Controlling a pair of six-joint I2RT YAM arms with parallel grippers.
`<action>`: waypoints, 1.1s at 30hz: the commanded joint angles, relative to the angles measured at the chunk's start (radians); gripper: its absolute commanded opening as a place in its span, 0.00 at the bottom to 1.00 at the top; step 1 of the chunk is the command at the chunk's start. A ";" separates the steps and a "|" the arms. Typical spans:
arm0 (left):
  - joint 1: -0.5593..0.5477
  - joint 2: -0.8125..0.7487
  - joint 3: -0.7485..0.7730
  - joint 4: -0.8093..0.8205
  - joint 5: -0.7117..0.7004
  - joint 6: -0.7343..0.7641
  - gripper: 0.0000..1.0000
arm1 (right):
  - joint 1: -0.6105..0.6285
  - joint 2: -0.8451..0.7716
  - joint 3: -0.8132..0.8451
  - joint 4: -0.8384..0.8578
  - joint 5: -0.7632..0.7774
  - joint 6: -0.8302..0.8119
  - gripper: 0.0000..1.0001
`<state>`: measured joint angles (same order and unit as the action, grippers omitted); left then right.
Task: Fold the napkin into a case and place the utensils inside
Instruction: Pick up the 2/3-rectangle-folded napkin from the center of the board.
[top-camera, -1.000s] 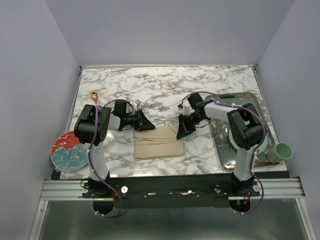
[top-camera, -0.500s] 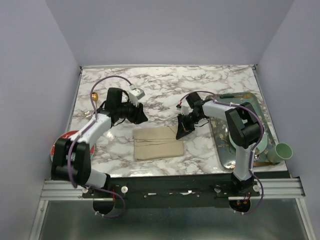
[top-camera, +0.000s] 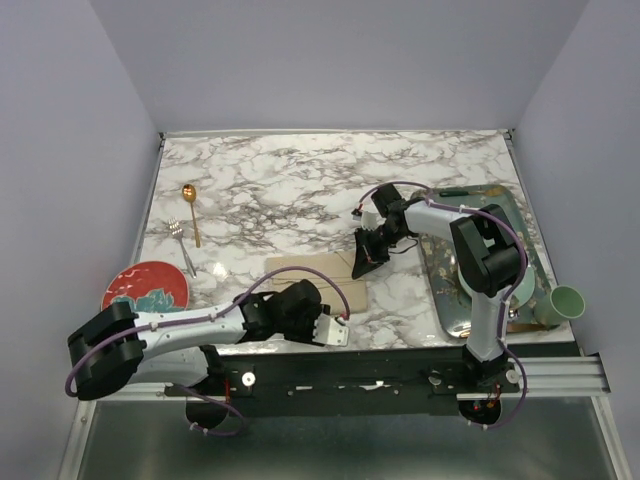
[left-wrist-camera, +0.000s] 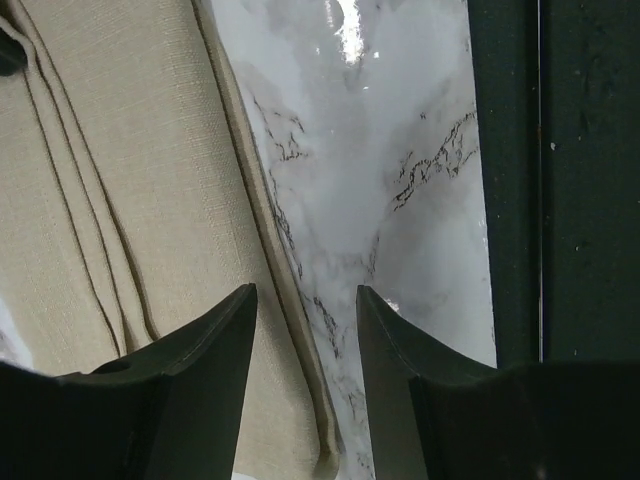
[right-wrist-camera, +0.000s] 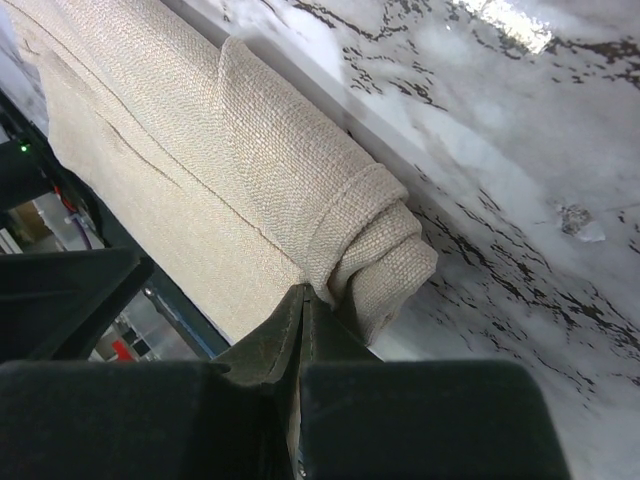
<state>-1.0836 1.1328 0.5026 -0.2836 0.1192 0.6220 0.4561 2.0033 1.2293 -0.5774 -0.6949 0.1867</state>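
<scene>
Right pincer on napkin corner

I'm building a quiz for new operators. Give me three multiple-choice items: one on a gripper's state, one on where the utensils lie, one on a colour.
1. How does the right gripper stand?
A. wide open in the air
B. shut on nothing, lifted clear
C. shut on a corner of the beige-tan folded cloth napkin

2. Where do the shiny gold spoon and thin silver fork lie?
A. on the marble tabletop, far left
B. tucked inside the napkin
C. stacked on the napkin

3. What colour is the small cup at near right?
A. red
B. pale green
C. gold

Answers: 1 C, its wrist view shows it pinched shut on the cloth's rolled corner; 2 A, both lie bare on the marble beyond the red plate; 3 B, it looks mint green.
</scene>
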 joint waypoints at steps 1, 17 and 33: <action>-0.081 0.068 0.005 0.069 -0.174 0.007 0.54 | -0.004 0.040 -0.034 0.008 0.135 -0.053 0.09; -0.096 0.188 0.014 0.101 -0.228 0.051 0.22 | -0.004 0.046 -0.039 0.005 0.143 -0.082 0.08; 0.092 0.156 0.215 -0.101 0.081 0.010 0.00 | -0.002 0.054 -0.021 -0.016 0.141 -0.098 0.08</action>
<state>-1.0523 1.2919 0.6453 -0.3099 0.0605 0.6319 0.4561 2.0033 1.2297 -0.5781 -0.6971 0.1532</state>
